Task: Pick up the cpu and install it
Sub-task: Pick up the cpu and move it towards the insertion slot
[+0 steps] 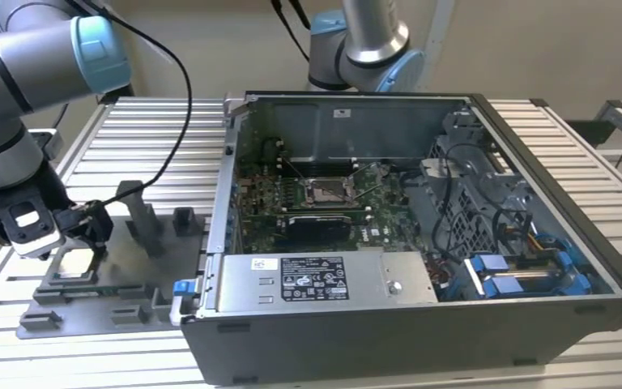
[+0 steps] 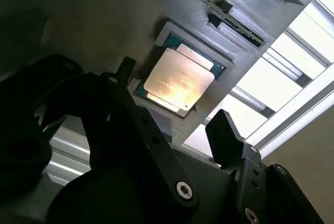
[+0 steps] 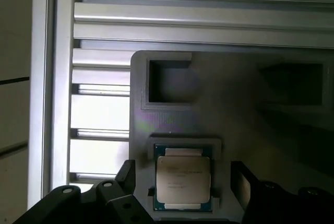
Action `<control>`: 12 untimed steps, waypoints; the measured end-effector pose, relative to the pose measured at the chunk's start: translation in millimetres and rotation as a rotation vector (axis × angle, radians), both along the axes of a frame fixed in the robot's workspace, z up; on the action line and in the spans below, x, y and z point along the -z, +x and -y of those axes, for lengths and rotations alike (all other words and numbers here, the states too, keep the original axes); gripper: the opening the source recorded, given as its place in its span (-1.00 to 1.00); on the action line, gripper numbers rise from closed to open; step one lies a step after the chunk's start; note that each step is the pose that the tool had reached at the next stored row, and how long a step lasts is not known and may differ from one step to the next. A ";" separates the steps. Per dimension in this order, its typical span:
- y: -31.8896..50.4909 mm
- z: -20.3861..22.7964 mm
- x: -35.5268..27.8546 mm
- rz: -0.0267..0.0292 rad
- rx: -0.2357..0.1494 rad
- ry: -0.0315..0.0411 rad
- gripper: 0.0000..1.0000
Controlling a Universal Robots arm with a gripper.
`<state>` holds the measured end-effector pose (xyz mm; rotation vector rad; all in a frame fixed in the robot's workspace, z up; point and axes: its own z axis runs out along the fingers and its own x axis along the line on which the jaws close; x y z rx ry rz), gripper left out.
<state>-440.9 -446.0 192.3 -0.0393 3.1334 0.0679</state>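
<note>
The cpu (image 1: 74,264) (image 2: 177,80) (image 3: 183,178) is a small square chip with a pale metal top. It lies flat in a recess of the grey fixture plate (image 1: 127,279) at the exterior view's left. My gripper (image 1: 78,241) (image 2: 174,94) (image 3: 182,172) hangs just above it and is open. In both wrist views one dark finger stands on each side of the chip, with a gap between each finger and the chip's edge. Inside the open computer case (image 1: 419,324), the socket (image 1: 325,190) with its metal frame sits on the green board.
Upright grey blocks (image 1: 143,212) rise from the fixture plate close to the gripper. The slatted metal table (image 1: 149,130) carries everything. A second arm's base (image 1: 359,44) stands behind the case. The case wall (image 1: 220,211) rises beside the fixture.
</note>
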 end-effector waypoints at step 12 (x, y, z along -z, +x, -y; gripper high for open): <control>0.0 1.3 8.4 0.0000 -0.002 0.0000 1.00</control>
